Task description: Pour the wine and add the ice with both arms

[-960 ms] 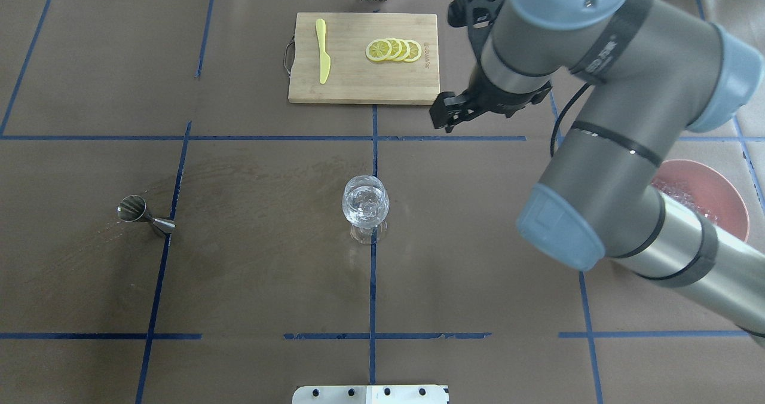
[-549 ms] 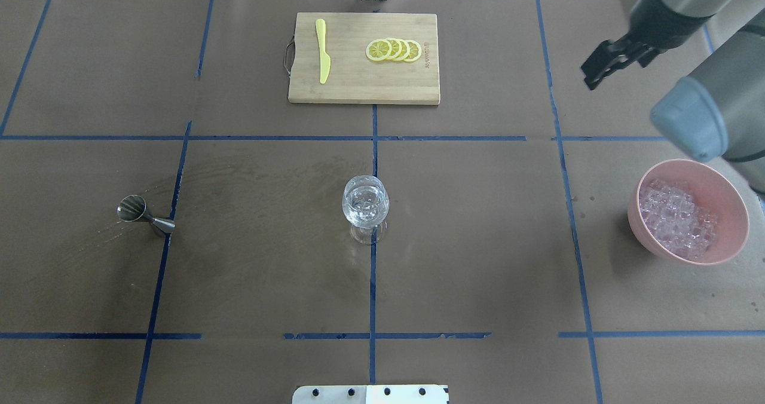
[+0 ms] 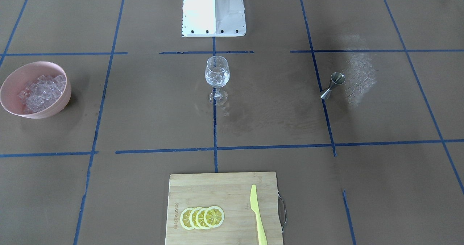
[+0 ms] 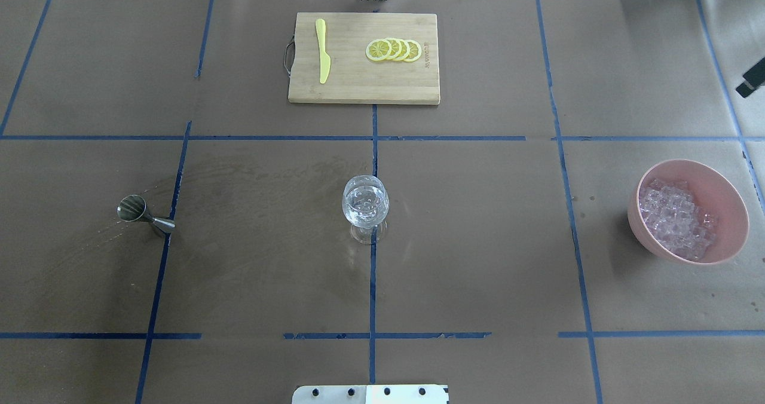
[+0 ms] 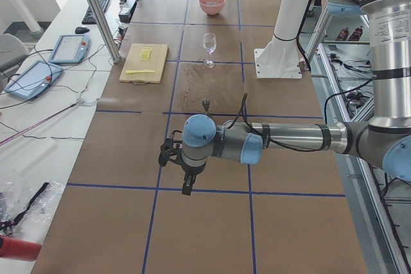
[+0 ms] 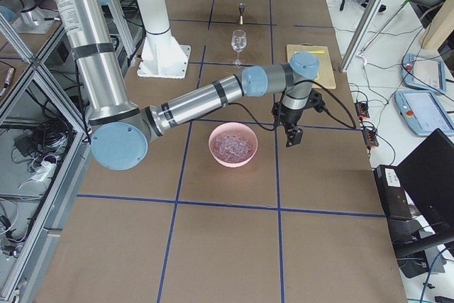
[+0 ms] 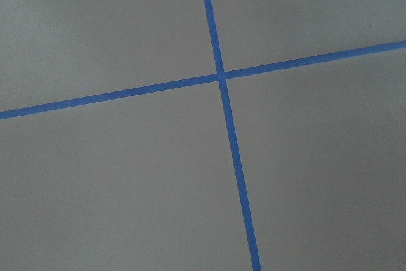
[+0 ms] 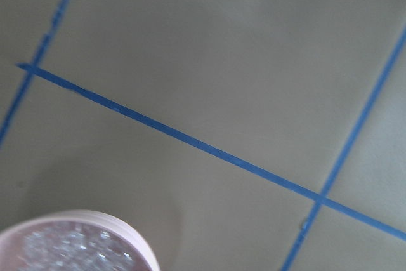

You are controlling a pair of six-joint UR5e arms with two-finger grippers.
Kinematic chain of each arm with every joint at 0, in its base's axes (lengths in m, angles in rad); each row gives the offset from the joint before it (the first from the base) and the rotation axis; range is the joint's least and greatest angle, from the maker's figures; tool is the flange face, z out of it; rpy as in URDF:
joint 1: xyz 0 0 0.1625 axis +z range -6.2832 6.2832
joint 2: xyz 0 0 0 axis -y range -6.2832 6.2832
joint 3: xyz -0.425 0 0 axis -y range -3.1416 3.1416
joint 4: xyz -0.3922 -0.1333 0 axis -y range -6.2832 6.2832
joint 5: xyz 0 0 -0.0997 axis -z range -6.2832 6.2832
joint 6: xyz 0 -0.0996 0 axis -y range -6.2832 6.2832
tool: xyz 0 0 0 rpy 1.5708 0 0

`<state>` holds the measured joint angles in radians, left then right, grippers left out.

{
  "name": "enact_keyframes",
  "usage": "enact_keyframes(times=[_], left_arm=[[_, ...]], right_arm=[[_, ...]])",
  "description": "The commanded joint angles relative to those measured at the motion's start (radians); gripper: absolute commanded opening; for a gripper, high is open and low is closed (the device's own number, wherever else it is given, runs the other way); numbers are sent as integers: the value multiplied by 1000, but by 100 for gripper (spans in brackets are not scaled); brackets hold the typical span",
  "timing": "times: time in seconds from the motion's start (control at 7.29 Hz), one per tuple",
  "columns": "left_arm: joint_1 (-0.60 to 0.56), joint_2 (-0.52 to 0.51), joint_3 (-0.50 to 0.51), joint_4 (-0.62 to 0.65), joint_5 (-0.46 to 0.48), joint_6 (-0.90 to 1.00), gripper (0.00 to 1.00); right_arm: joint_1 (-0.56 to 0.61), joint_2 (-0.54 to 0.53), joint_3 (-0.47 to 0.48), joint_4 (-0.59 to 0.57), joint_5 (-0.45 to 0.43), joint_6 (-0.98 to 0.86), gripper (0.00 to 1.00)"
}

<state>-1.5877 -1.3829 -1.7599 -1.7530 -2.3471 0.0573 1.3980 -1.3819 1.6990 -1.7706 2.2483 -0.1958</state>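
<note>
A clear wine glass (image 4: 365, 204) (image 3: 216, 74) stands at the table's middle, with glassy, glinting contents. The ice (image 4: 675, 219) (image 3: 41, 89) is heaped in a pink bowl (image 4: 726, 195) (image 3: 54, 105) on the robot's right. A steel jigger (image 4: 143, 213) (image 3: 333, 84) stands on its left. The wine is out of view. My right gripper (image 6: 291, 138) hangs just past the bowl, only a black tip (image 4: 752, 84) showing overhead; it is open. My left gripper (image 5: 186, 187) points down over bare table far from the jigger; it is open.
A wooden cutting board (image 4: 358, 87) at the far side carries lemon slices (image 4: 394, 50) and a yellow knife (image 4: 323, 51). Blue tape lines grid the brown cover. The white pedestal base (image 3: 214, 9) sits at the robot's edge.
The right arm swung from beside the cutting board out to the view's right edge, uncovering the pink bowl. The glass and jigger have not moved.
</note>
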Motion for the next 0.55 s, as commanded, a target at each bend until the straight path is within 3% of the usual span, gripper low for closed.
enact_keyframes(times=[0.0, 0.14, 0.41], left_arm=[[0, -1, 2, 0, 0, -1, 100], [0, -1, 3, 0, 0, -2, 100], [0, 1, 2, 0, 0, -1, 100]], right_arm=[[97, -144, -172, 274, -45, -24, 100], [107, -184, -188, 327, -45, -11, 100], [142, -219, -153, 280, -20, 27, 100]])
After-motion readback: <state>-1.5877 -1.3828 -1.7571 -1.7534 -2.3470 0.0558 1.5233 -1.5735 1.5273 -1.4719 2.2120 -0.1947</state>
